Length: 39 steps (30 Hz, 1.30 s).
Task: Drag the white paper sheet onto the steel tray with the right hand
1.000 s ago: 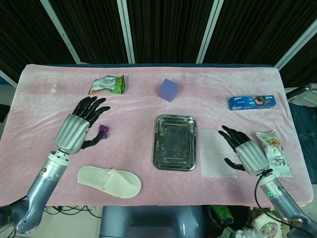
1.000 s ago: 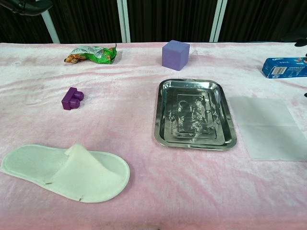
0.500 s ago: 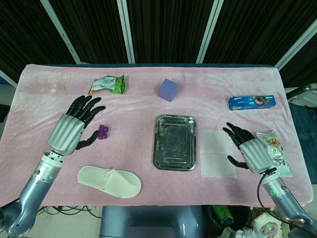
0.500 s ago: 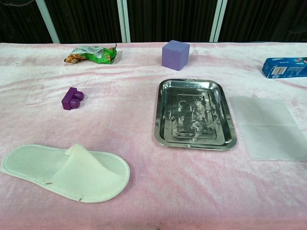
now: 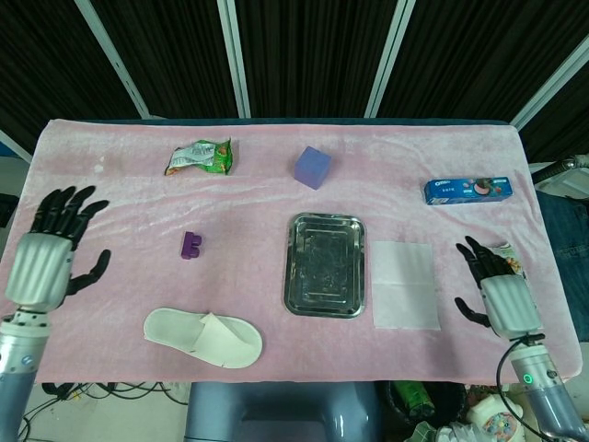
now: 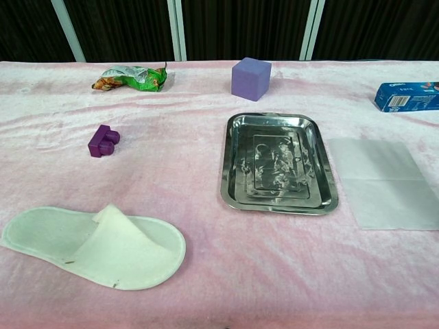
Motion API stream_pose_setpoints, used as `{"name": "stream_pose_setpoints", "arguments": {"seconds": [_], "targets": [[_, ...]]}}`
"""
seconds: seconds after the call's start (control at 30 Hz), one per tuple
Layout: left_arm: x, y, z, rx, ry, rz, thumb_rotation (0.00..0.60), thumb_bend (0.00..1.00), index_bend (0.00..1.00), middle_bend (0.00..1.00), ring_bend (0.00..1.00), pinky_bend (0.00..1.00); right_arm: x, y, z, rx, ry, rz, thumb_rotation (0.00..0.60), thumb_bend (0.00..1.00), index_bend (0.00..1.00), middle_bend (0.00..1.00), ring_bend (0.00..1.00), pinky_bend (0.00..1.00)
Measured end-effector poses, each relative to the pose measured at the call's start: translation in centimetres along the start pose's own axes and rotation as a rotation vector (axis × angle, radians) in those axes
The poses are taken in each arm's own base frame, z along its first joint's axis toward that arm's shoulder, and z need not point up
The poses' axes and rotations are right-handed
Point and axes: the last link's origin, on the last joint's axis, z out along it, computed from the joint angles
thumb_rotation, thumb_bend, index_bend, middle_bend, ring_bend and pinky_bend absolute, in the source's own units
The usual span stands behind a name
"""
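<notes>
The white paper sheet lies flat on the pink cloth, just right of the steel tray, not touching it. The tray holds nothing. My right hand hovers to the right of the sheet, fingers spread, holding nothing, clear of the paper. My left hand is at the far left edge of the table, fingers spread and holding nothing. Neither hand shows in the chest view.
A white slipper lies front left, a purple block beside it, a green snack bag at the back left. A purple cube stands behind the tray. A blue biscuit box and a snack packet lie right.
My right hand has drawn back to the right, away from the sheet. My left hand has swung far left, off the purple block's area. The paper has not moved.
</notes>
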Motion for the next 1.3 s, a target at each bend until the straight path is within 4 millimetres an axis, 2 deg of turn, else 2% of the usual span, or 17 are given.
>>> {"name": "stream_pose_setpoints", "arguments": {"seconds": [0.1, 0.23, 0.5, 0.6, 0.87, 1.3], "targets": [[0.3, -2.1, -2.8, 0.072, 0.014, -0.015, 0.600, 0.38, 0.18, 0.08, 0.00, 0.05, -0.2, 0.7, -2.1, -0.059, 0.030, -0.009, 0.600, 0.20, 0.09, 0.02, 0.11, 0.20], [-0.2, -3.9, -4.5, 0.089, 0.013, 0.025, 0.600, 0.38, 0.18, 0.08, 0.00, 0.05, -1.4, 0.8, -4.2, -0.097, 0.048, -0.022, 0.600, 0.20, 0.09, 0.02, 0.11, 0.20], [-3.6, -7.5, -6.1, 0.192, -0.003, 0.014, 0.600, 0.38, 0.18, 0.08, 0.00, 0.05, -4.0, 0.8, -4.6, -0.088, 0.037, -0.095, 0.600, 0.19, 0.11, 0.02, 0.11, 0.20], [-4.6, -7.9, -6.1, 0.201, 0.005, 0.000, 0.600, 0.38, 0.18, 0.08, 0.00, 0.05, -5.1, 1.0, -4.3, -0.084, 0.009, -0.132, 0.600, 0.20, 0.16, 0.02, 0.11, 0.20], [-5.0, -8.4, -6.1, 0.186, 0.014, -0.029, 0.600, 0.38, 0.18, 0.08, 0.00, 0.05, -8.5, 0.6, -3.8, -0.064, -0.121, -0.135, 0.600, 0.20, 0.17, 0.01, 0.11, 0.20], [-5.0, -8.7, -6.3, 0.197, 0.012, -0.036, 0.600, 0.40, 0.18, 0.08, 0.00, 0.05, -10.9, -1.4, -3.8, -0.027, -0.201, -0.100, 0.600, 0.19, 0.18, 0.01, 0.11, 0.20]]}}
